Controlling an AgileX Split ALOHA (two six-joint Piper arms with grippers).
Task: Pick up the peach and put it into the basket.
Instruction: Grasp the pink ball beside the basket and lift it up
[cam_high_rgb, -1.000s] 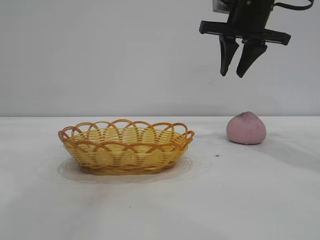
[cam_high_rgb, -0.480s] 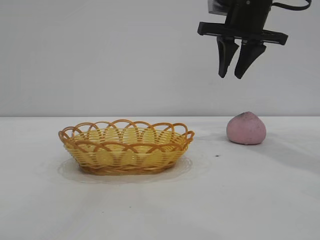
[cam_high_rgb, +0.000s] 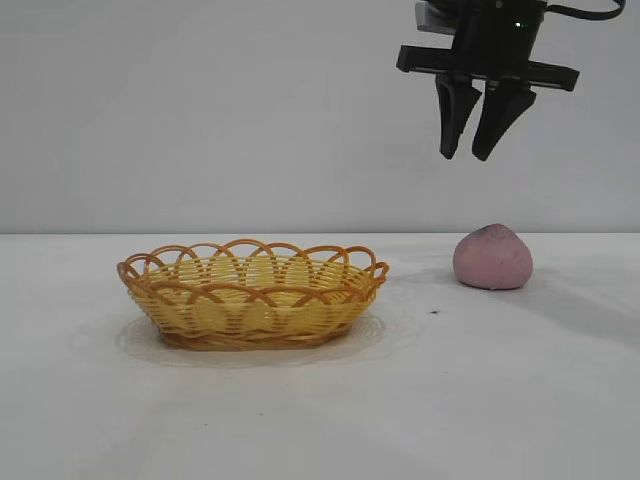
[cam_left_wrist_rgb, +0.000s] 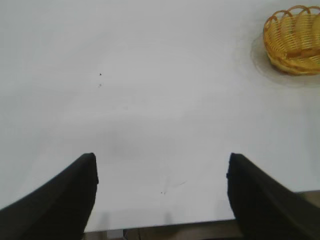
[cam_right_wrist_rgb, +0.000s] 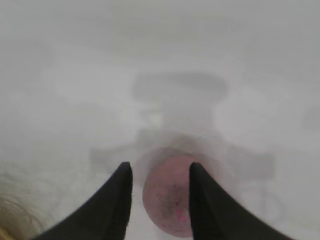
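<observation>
Overhead, the right arm's black two-fingered gripper (cam_high_rgb: 474, 152) hangs high above the white table (cam_high_rgb: 500, 400), its fingers parted only narrowly and holding nothing. The dull pink, matte, rounded peach (cam_high_rgb: 492, 258) with a darker greyish tip sits on the table almost straight beneath it, a touch toward 4 o'clock from the fingertips in the exterior view. In the right wrist view the peach (cam_right_wrist_rgb: 167, 200) shows between the two dark fingers (cam_right_wrist_rgb: 110, 205), well below them.

The shallow yellow-orange oval wicker basket (cam_high_rgb: 160, 300) with a scalloped looped rim stands well apart from the peach, at its 9 o'clock across the table.

Judging by its size and dull skin, the peach should be light and not slippery; whether it is soft cannot be told, so a gentle squeeze seems wise. Its rounded flanks at the widest part look the best hold, with the pointed tip left up; the present gap looks too narrow for that.

The left gripper (cam_left_wrist_rgb: 160, 200) is spread wide over bare table, empty, with the basket (cam_left_wrist_rgb: 280, 40) far off at its view's edge.
</observation>
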